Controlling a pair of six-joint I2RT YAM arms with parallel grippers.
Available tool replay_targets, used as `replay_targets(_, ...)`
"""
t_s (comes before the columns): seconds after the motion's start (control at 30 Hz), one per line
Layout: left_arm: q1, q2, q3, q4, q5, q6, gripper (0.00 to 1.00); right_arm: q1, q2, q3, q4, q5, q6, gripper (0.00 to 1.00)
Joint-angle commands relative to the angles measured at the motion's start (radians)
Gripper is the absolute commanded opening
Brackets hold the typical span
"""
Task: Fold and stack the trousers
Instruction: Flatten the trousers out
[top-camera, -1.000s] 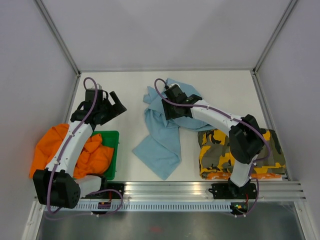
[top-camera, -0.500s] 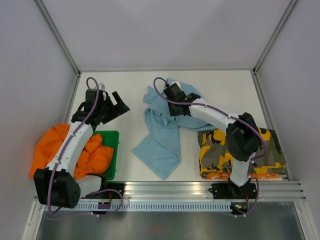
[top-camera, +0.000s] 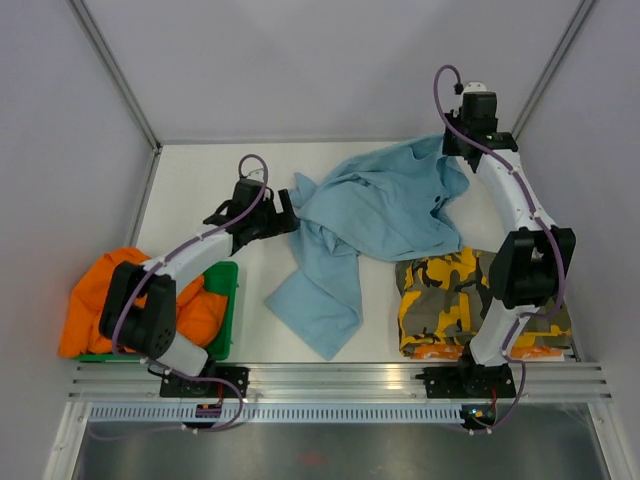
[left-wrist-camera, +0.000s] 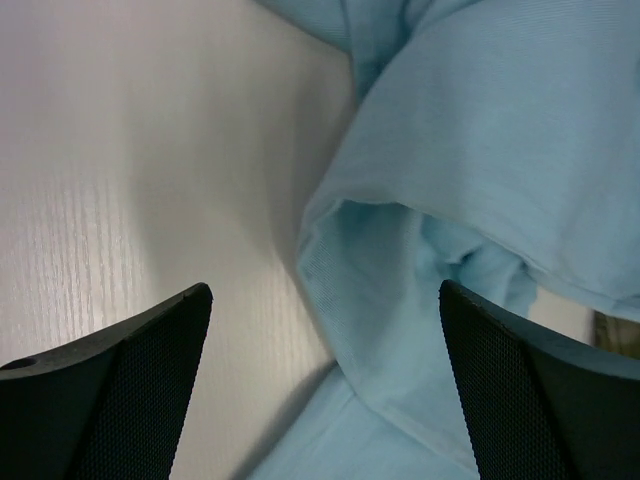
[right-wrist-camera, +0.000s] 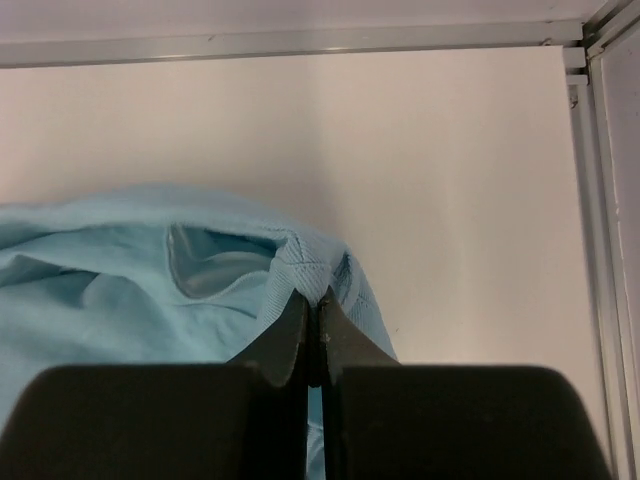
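The light-blue trousers (top-camera: 385, 210) lie crumpled across the middle of the table, with one leg trailing toward the front (top-camera: 320, 300). My right gripper (top-camera: 452, 152) is shut on their ribbed waistband edge (right-wrist-camera: 300, 262) and holds it up near the back right corner; its jaws (right-wrist-camera: 312, 297) pinch a fold of the cloth. My left gripper (top-camera: 284, 211) stands open at the left edge of the trousers. In the left wrist view the blue cloth (left-wrist-camera: 480, 150) lies between and beyond its wide-apart fingers (left-wrist-camera: 325, 290), which hold nothing.
A folded camouflage pair (top-camera: 470, 300) lies at the front right. An orange pair (top-camera: 110, 300) is heaped at the front left on a green tray (top-camera: 228, 305). Walls and metal frame rails (right-wrist-camera: 590, 200) close the back and sides.
My right gripper closed on the blue trousers and pulled them from the middle to the back right, spreading the cloth. My left arm swung right to the trousers' left edge.
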Motion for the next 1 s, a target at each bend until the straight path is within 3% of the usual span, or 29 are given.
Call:
replay_targets(0.0, -0.016, 0.107, 0.082, 0.026, -0.162, -0.087, 1.0, -0.073, 0.086, 0.082, 0.023, -0.119, -0.083, 0.0)
replay_targets(0.3, -0.058, 0.126, 0.012, 0.114, -0.084, -0.01, 0.95, -0.285, 0.355, 0.323, 0.012, -0.186, -0.067, 0.0)
replay_targets(0.73, -0.14, 0.143, -0.011, 0.1, -0.181, 0.079, 0.93, -0.343, 0.651, 0.693, 0.015, -0.243, 0.029, 0.0)
replay_targets(0.83, -0.164, 0.153, -0.004, 0.116, -0.174, 0.105, 0.93, -0.343, 0.621, 0.695, -0.002, -0.22, 0.045, 0.1)
replay_targets(0.93, -0.171, 0.187, 0.007, 0.128, -0.159, 0.099, 0.94, -0.341, 0.567, 0.684, -0.033, -0.234, 0.049, 0.46)
replay_targets(0.97, -0.171, 0.21, 0.006, 0.143, -0.129, 0.099, 0.94, -0.338, 0.519, 0.676, -0.039, -0.266, 0.051, 0.71)
